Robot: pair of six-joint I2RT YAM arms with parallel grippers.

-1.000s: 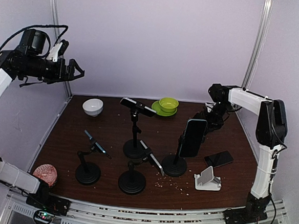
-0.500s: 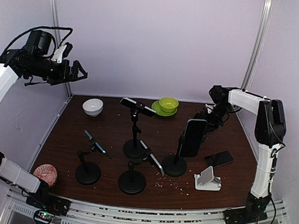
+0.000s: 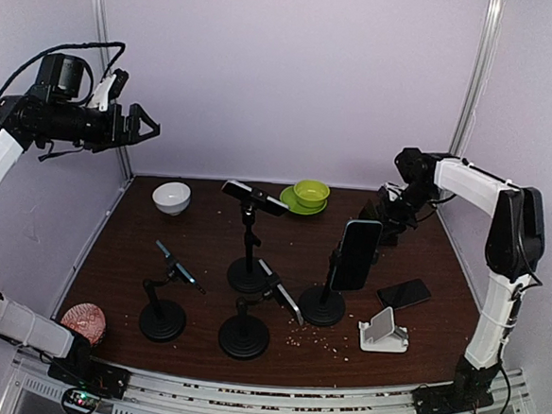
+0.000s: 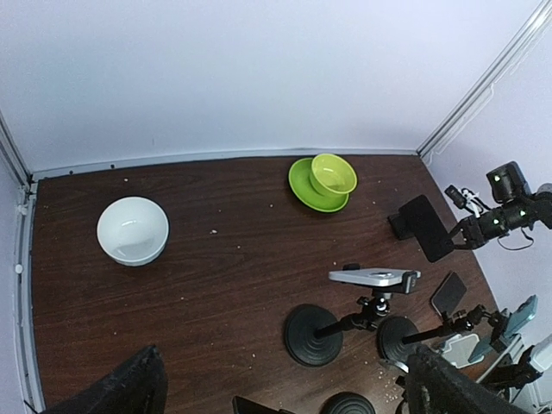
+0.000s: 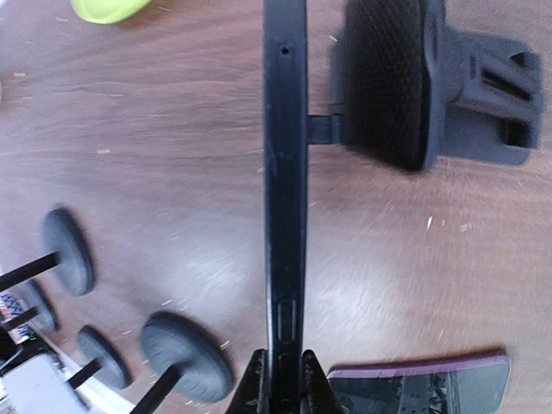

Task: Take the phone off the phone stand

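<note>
We are counting four black pole holders [image 3: 244, 337], one white phone stand [image 3: 384, 330], one low black stand, one phone [image 3: 404, 293] lying nearby; right gripper [image 5: 282, 379] is pinching a black handset [image 5: 285, 172], left gripper [image 3: 144, 127] gaping wide.

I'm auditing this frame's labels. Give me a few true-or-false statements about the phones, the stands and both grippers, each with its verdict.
1. The white phone stand holds a phone. False: nothing sits on it.
2. The phone with the pinkish edge lies flat on the table, beside the stand. True.
3. The left gripper is shut on the white bowl. False: it is open, high above the table, holding nothing.
4. The right gripper is shut on the edge of the large black phone, which it is lifting off a low black stand. True.
</note>
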